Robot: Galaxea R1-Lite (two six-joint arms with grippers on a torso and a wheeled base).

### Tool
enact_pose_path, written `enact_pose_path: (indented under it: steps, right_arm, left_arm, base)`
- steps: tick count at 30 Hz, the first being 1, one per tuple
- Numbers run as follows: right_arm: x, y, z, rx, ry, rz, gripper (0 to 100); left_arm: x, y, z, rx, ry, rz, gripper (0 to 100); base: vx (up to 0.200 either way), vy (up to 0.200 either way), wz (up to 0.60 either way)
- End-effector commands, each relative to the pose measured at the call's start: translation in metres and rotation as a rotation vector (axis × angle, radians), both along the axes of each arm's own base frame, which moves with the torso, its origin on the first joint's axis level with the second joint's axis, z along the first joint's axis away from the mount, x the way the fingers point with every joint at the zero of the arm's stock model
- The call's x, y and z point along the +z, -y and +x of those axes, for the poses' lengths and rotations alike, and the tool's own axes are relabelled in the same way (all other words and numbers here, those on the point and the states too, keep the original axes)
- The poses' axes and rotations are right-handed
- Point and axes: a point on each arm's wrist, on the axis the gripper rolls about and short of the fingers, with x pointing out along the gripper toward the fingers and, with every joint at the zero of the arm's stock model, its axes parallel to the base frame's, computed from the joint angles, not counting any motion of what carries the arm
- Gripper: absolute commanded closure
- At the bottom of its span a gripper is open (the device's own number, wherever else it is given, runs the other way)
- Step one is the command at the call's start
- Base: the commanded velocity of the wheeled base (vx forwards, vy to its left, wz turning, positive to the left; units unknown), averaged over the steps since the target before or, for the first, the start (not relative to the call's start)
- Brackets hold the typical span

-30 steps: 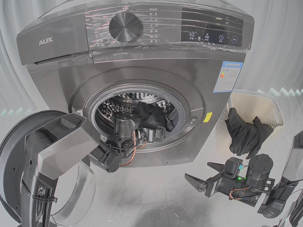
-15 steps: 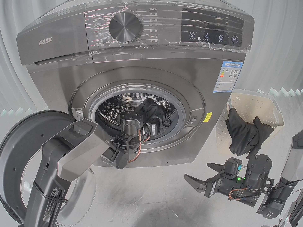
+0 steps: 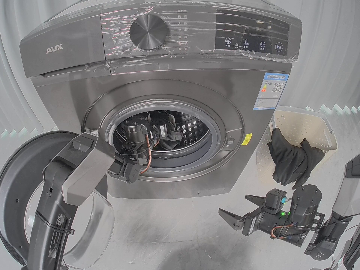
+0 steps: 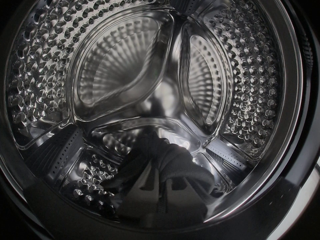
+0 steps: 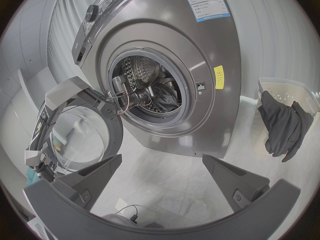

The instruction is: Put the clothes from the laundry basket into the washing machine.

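Grey-steel washing machine [image 3: 75, 94] with its round door [image 3: 22, 177] swung open to the left. The left arm is in the mouth of the drum [image 4: 116, 60]. The left gripper [image 4: 161, 174] is pinched shut on a black garment [image 3: 173, 138], which sits just inside the opening, low in the drum and above its perforated floor. The right gripper [image 3: 235, 206] hangs near the floor on the right with its fingers spread wide and nothing between them. Far right, the cream laundry basket [image 3: 303, 126] stands beside the machine with a second black garment [image 3: 292, 160] draped over its near rim.

Step in hand, as judged: depositing the held garment. To do it well, the cloth should go farther in past the door seal [image 3: 225, 139] and low over the drum floor before the fingers part, so that no tail is left across the seal. The arm would then best back straight out along the axis of the opening, clear of the ribbed paddles.

Orientation: the held garment is bunched at the fingertips. Its loose part falls downward and a little to the right, so its long axis is roughly vertical, though the folds hide its true shape. The basket garment also hangs lengthwise, top to bottom, and its two free ends point down outside the rim
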Motion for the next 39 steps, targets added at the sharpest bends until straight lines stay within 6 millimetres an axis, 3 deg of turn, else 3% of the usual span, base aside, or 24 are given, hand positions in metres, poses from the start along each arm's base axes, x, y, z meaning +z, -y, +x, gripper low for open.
enact_pose_path:
  steps: [1, 2, 5, 12, 20, 27, 31, 32, 34, 35, 39]
  right_arm:
    - [-0.001, 0.000, 0.000, -0.001, -0.004, -0.004, 0]
    - [-0.002, 0.000, 0.000, 0.001, -0.007, -0.006, 0]
    - [-0.002, 0.000, 0.000, -0.001, -0.008, -0.005, 0]
    - [-0.004, -0.001, 0.001, 0.001, -0.014, -0.006, 0]
    - [-0.004, 0.000, 0.000, 0.000, -0.017, -0.010, 0]
    - [-0.004, 0.000, 0.000, -0.002, -0.017, -0.008, 0]
    - [-0.004, 0.000, 0.000, 0.000, -0.018, -0.009, 0]
    - [-0.004, 0.000, 0.000, -0.001, -0.019, -0.008, 0]
    - [-0.004, 0.000, 0.000, 0.000, -0.018, -0.009, 0]
    - [-0.004, 0.001, 0.000, -0.002, -0.016, -0.009, 0]
    - [-0.003, 0.002, -0.002, -0.001, -0.018, -0.008, 0]
  left_arm:
    - [-0.001, -0.003, 0.001, 0.007, -0.003, -0.001, 100]
    - [-0.003, -0.003, -0.001, 0.004, -0.012, 0.002, 0]
    - [-0.007, 0.002, -0.012, -0.013, -0.045, 0.013, 0]
    - [-0.007, 0.014, -0.063, -0.125, -0.185, 0.091, 0]
    - [-0.021, 0.008, -0.084, -0.165, -0.271, 0.160, 0]
    - [-0.015, 0.009, -0.100, -0.187, -0.262, 0.155, 0]
    - [-0.008, 0.016, -0.134, -0.238, -0.255, 0.160, 0]
    - [-0.003, 0.016, -0.151, -0.260, -0.258, 0.165, 0]
    - [-0.001, 0.016, -0.158, -0.271, -0.260, 0.168, 0]
    - [0.007, 0.015, -0.185, -0.308, -0.275, 0.170, 0]
    - [0.017, 0.014, -0.222, -0.368, -0.280, 0.167, 0]
  base:
    - [0.000, 0.000, 0.00]
    - [0.000, 0.000, 0.00]
    - [0.000, 0.000, 0.00]
    - [0.000, 0.000, 0.00]
    - [0.000, 0.000, 0.00]
    - [0.000, 0.000, 0.00]
    - [0.000, 0.000, 0.00]
    - [0.000, 0.000, 0.00]
    - [0.000, 0.000, 0.00]
    - [0.000, 0.000, 0.00]
    - [0.000, 0.000, 0.00]
